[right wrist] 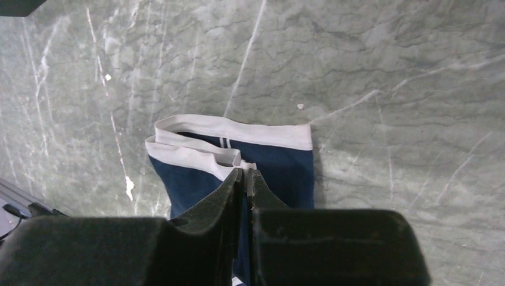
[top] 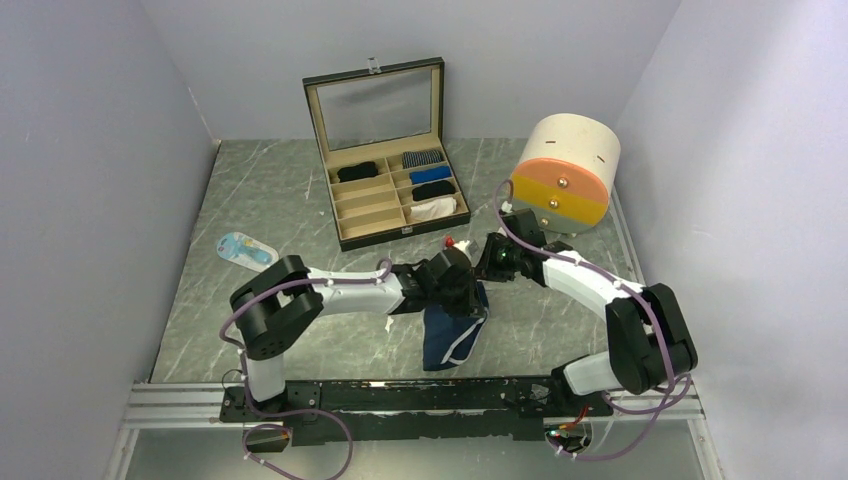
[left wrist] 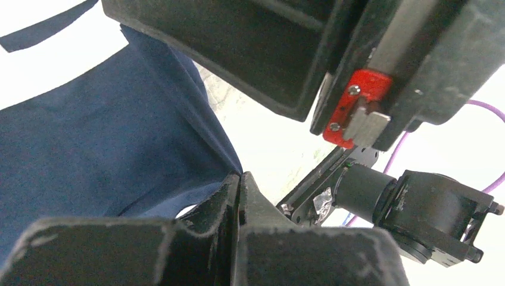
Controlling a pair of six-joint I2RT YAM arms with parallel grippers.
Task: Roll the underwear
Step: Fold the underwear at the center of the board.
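Observation:
The navy blue underwear with white trim hangs from both grippers near the table's middle front. My left gripper is shut on its navy cloth, which fills the left of the left wrist view, pinched at the closed jaws. My right gripper is shut on the white waistband, with the tips closed on the trim. The two grippers almost touch. Two black rolled cloths lie in the box's compartments.
An open compartment box stands at the back, also holding a grey striped roll, a blue roll and a white roll. A cream drum with an orange and yellow front stands at the right. A small blue-and-white object lies at the left.

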